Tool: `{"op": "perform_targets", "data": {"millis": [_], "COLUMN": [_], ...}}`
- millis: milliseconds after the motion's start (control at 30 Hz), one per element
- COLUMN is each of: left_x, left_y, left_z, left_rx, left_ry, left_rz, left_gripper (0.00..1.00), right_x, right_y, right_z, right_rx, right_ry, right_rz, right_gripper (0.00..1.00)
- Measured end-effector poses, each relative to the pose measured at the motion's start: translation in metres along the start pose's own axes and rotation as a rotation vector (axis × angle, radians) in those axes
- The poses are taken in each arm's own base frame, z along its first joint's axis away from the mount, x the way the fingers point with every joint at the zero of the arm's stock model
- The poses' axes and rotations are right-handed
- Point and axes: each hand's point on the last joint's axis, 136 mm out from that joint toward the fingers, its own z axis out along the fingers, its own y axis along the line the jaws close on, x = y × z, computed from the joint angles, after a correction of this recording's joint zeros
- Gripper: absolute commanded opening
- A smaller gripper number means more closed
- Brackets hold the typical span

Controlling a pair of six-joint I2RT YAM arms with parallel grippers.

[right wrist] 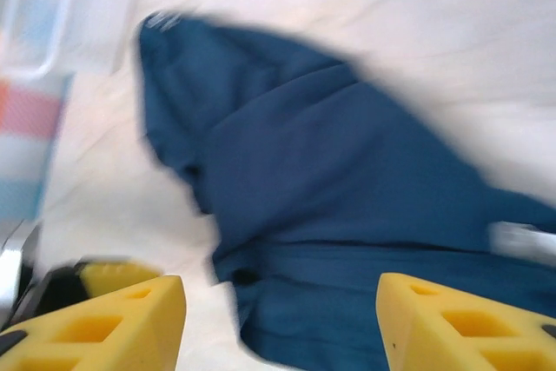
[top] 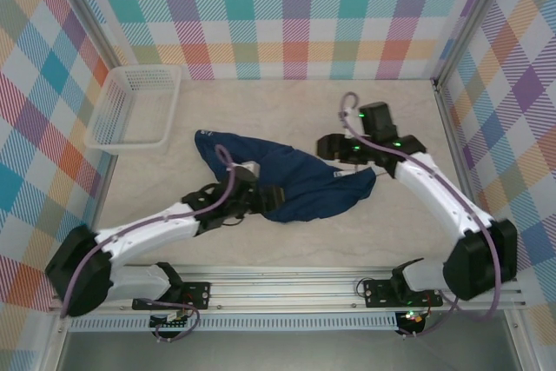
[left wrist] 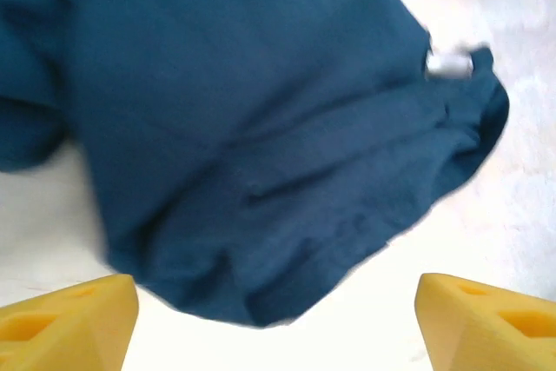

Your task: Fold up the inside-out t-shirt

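Inside-out t-shirt of dark navy blue, thin soft fabric with short sleeves (top: 295, 182) lies in a crumpled, stretched-out heap on the pale tabletop (top: 261, 106), to the right of the white plastic mesh basket (top: 135, 106) and nearer than it. No neat fold shows, so I judge the folding barely begun, with flattening and every fold left. A small white label (left wrist: 447, 62) sits at the end far from the basket. The left gripper (left wrist: 276, 293) and right gripper (right wrist: 280, 284) hover over the cloth, fingers apart, clamping nothing.
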Motion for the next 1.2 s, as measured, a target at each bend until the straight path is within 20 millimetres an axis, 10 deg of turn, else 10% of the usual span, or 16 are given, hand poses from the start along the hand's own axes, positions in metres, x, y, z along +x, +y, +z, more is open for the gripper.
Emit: {"op": "perform_targets", "data": {"millis": [200,433,633,900,1100,1200], "left_x": [0.044,0.064,0.066,0.066,0.064,0.057], "left_y": [-0.054,-0.043,-0.048,-0.052,-0.044,-0.033], "left_z": [0.043,0.072,0.096,0.126,0.123,0.107], "left_rx": [-0.021,-0.136,-0.222,-0.28,-0.32,-0.349], "left_ry": [0.088,0.112,0.126,0.13,0.135,0.123], "left_rz": [0.084,0.097,0.205,0.337,0.42,0.485], "left_gripper": [0.8,0.8,0.73,0.36,0.0,0.0], "right_x": [-0.012,0.022,0.021,0.027,0.023,0.008], "right_y": [-0.124,-0.192,-0.214,-0.224,-0.223,-0.213], "right_z": [-0.002,0.048,0.059,0.074,0.072,0.052], "right_rx": [0.318,0.483,0.525,0.513,0.506,0.481], "right_ry": [-0.029,0.166,0.202,0.238,0.223,0.141], "right_rz": [0.159,0.232,0.254,0.259,0.268,0.271], "right_gripper": [0.65,0.64,0.51,0.07,0.0,0.0]}}
